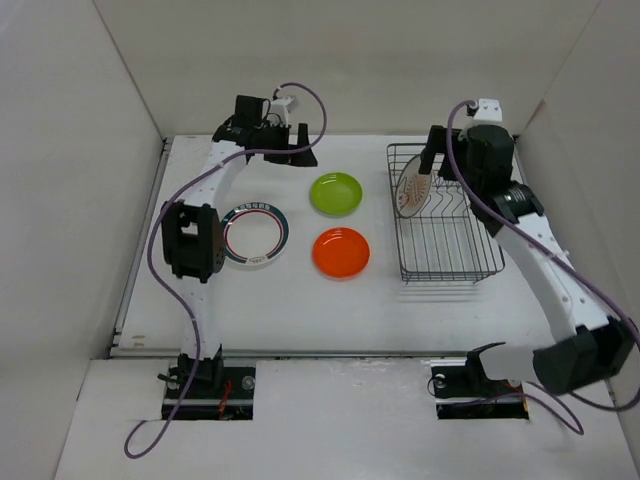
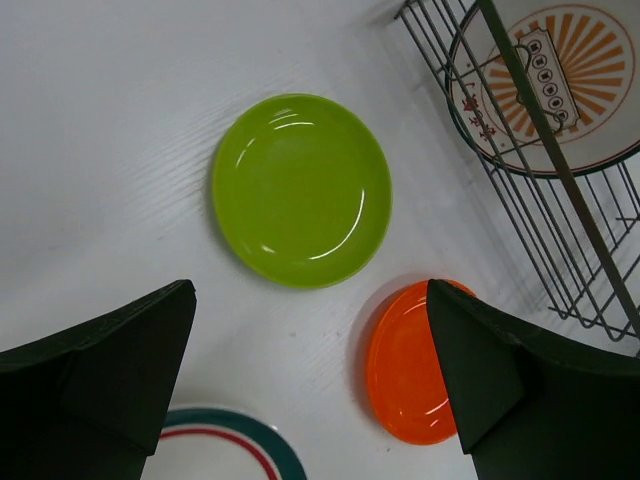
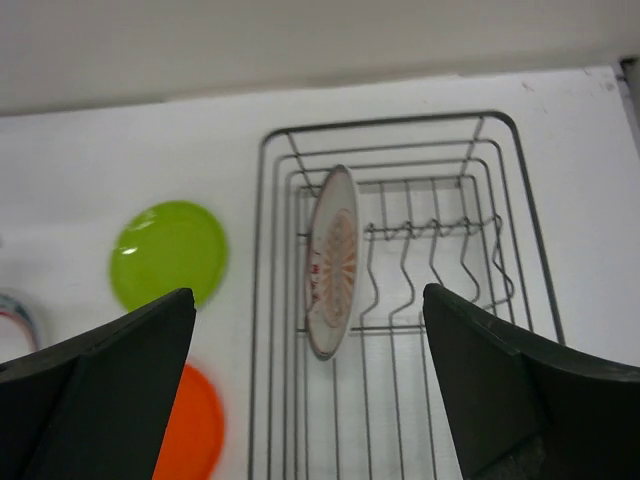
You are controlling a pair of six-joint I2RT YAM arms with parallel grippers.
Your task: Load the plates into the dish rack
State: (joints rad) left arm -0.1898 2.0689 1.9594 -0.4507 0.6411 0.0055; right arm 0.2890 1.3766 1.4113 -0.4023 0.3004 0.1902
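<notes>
Sunburst plate (image 1: 410,190) sits on edge in the dish rack (image 1: 445,250), wires keeping it up; right claw (image 3: 308,290) above, left claw (image 2: 310,285) off to its left, both wide, empty.

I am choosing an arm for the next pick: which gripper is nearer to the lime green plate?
Left. The left gripper hangs close beyond the lime green plate; the right gripper is over the dish rack, farther off.

- lime green plate (image 1: 336,193): plain
- orange plate (image 1: 341,252): plain
- upright plate (image 3: 333,262): white, orange sunburst centre
- ringed plate (image 1: 256,235): white, dark green and red rim rings
- dish rack (image 1: 450,275): black wire
- table (image 1: 300,310): white
</notes>
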